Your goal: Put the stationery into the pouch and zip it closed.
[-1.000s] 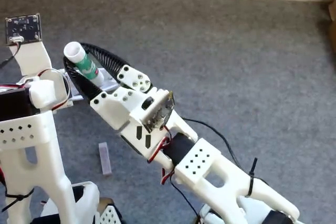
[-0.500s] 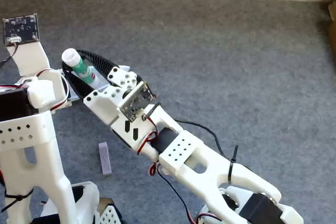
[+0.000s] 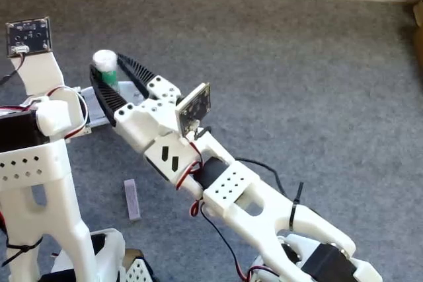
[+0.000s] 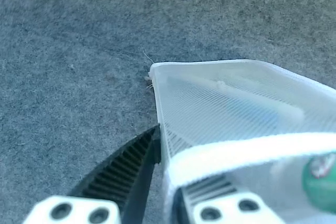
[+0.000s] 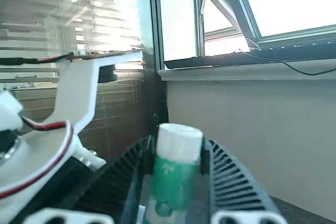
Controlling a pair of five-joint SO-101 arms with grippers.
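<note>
Right wrist view: right gripper (image 5: 176, 144) loosens its hold on the glue stick (image 5: 170, 182); best lowered straight into the pouch (image 4: 226, 103) the left gripper (image 4: 164, 150) clamps.

Both arms were built from white printed plastic. The right arm (image 3: 238, 196), crossing from the lower right to the middle of the high view, carried black servo blocks, a grid of small round holes on one link, two slanted black slots, a black cable tie (image 3: 294, 208) and red and black wires (image 3: 187, 179). Its jaws were black and ribbed, on white mounts dotted with dark screw holes. The left arm (image 3: 39, 163), at the left edge, showed the same hole grid, red, white and black leads (image 3: 84, 120), and a small dark camera board (image 3: 30, 36) at the upper left.
</note>
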